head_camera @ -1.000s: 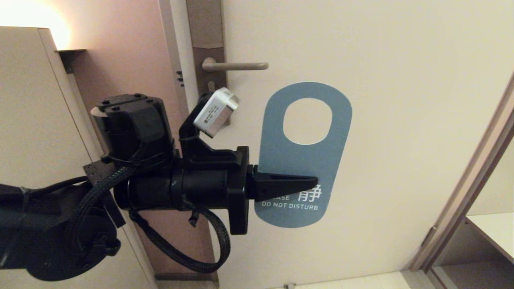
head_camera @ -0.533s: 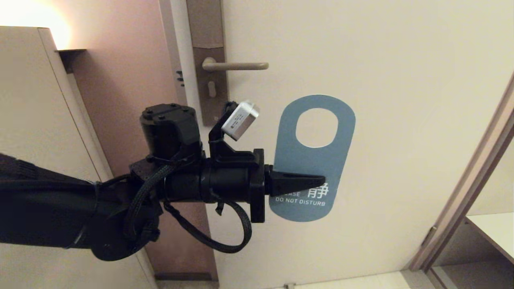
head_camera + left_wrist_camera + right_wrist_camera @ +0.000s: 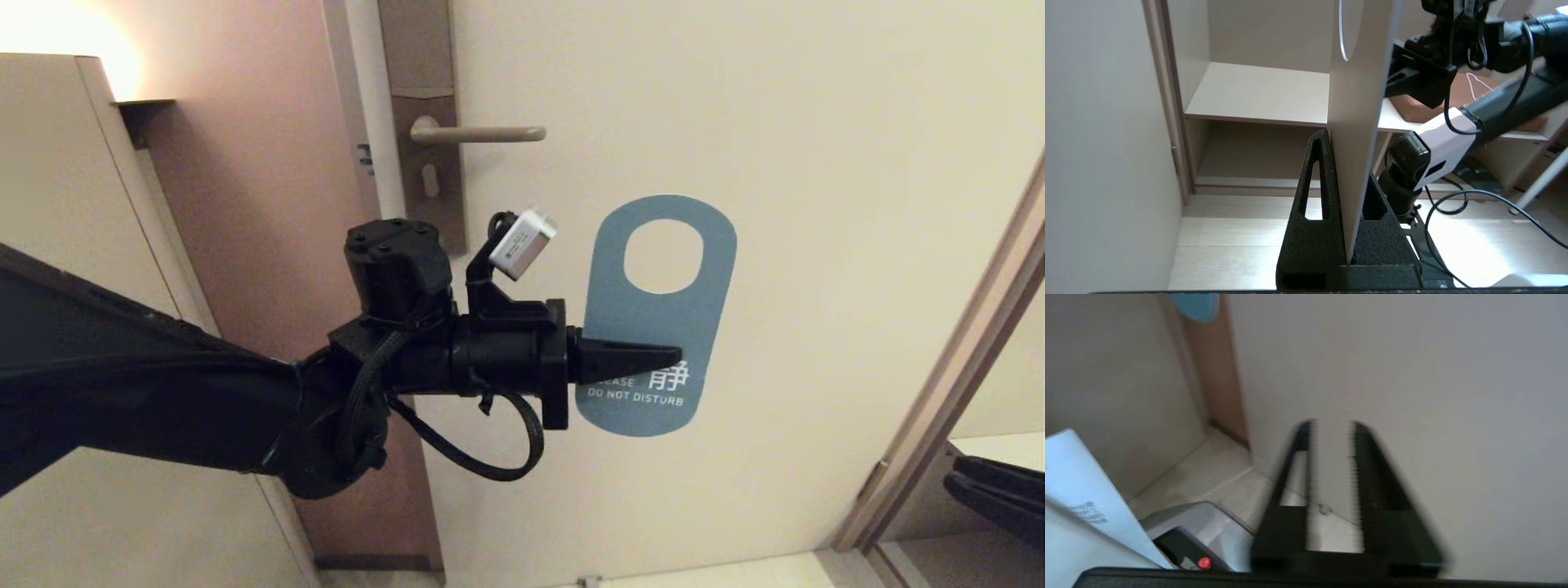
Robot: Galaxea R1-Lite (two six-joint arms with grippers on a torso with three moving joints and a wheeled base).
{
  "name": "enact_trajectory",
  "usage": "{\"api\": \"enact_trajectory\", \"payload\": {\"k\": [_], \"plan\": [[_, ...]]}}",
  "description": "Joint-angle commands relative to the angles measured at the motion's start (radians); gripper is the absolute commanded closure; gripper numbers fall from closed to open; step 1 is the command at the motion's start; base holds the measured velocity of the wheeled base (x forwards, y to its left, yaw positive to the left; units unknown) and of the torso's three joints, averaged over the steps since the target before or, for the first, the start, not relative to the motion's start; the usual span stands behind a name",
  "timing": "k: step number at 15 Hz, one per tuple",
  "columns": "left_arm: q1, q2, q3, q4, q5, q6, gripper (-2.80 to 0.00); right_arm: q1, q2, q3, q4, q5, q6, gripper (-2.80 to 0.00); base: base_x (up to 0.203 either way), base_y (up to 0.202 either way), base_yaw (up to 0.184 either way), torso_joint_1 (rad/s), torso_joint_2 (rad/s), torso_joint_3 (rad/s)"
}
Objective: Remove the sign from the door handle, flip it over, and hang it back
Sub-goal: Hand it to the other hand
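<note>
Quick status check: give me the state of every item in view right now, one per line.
sign: off the handle, upright, blue side toward the head camera, pinched near its lower end.
door handle: horizontal, bare.
left gripper: shut on the sign.
right gripper: open, empty, low at the right.

The sign (image 3: pixel 653 318) reads "DO NOT DISTURB" in white, just below the left end effector (image 3: pixel 669 356). Above that stand a white Chinese character and a partly hidden "…EASE".

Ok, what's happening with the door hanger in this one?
The left tool is shut on the flat blue door-hanger sign, holding it upright in front of the door, off the slim beige lever handle, below it and to its right. "Do not disturb" faces the head camera. The right tool is open and holds nothing; its arm shows at the head view's lower right corner.
</note>
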Motion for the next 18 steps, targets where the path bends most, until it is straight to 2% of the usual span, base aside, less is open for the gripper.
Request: {"api": "enact_trajectory", "payload": {"k": [1, 9, 15, 18], "plan": [[0.0, 0.021, -0.013, -0.006, -0.007, -0.003, 0.0, 0.033, 0.083, -0.003, -0.038, 0.002, -0.001, -2.8, 0.0, 0.0, 0.0, 0.0, 0.0, 0.0], [-0.008, 0.027, -0.016, -0.008, -0.007, -0.002, 0.0, 0.038, 0.12, 0.016, -0.072, 0.01, -0.003, -2.8, 0.0, 0.0, 0.0, 0.0, 0.0, 0.0], [-0.02, 0.027, -0.016, -0.021, -0.006, -0.003, 0.0, 0.154, 0.202, -0.022, -0.076, 0.029, -0.003, -2.8, 0.0, 0.0, 0.0, 0.0, 0.0, 0.0], [-0.023, 0.026, -0.018, -0.022, -0.006, -0.004, 0.0, 0.161, 0.246, -0.042, -0.11, 0.045, -0.005, -2.8, 0.0, 0.0, 0.0, 0.0, 0.0, 0.0]]}}
